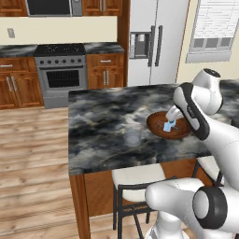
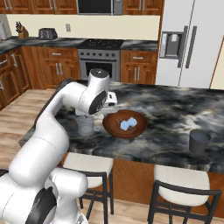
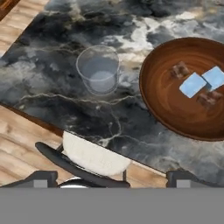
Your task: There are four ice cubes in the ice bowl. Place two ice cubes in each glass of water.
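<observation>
the dark marbled stone worktop of the kitchen island carries everything the task needs. on it sits the wide shallow reddish-brown wooden ice bowl, stiff and heavy enough, i judge, to stay put while something is lifted out of it. to its left in the hand view, apart from it, stands a short clear near-transparent glass of water, upright and near the worktop's front edge; it looks light and fragile, so anything should be dropped in gently, from just above the rim. a second, darker-looking glass stands well to the right of the bowl in the right base view.

two small pale blue-white translucent ice cubes lie side by side inside the bowl, on its floor, with darker brownish lumps close by that i cannot identify. the cubes are likely hard, slick and light, apt to squirt out of a pinch, so the hold should go squarely across two flat opposite faces, one cube at a time.

the gripper hangs above the left edge of the bowl; whether its fingers are spread or pressed together i cannot tell.
</observation>
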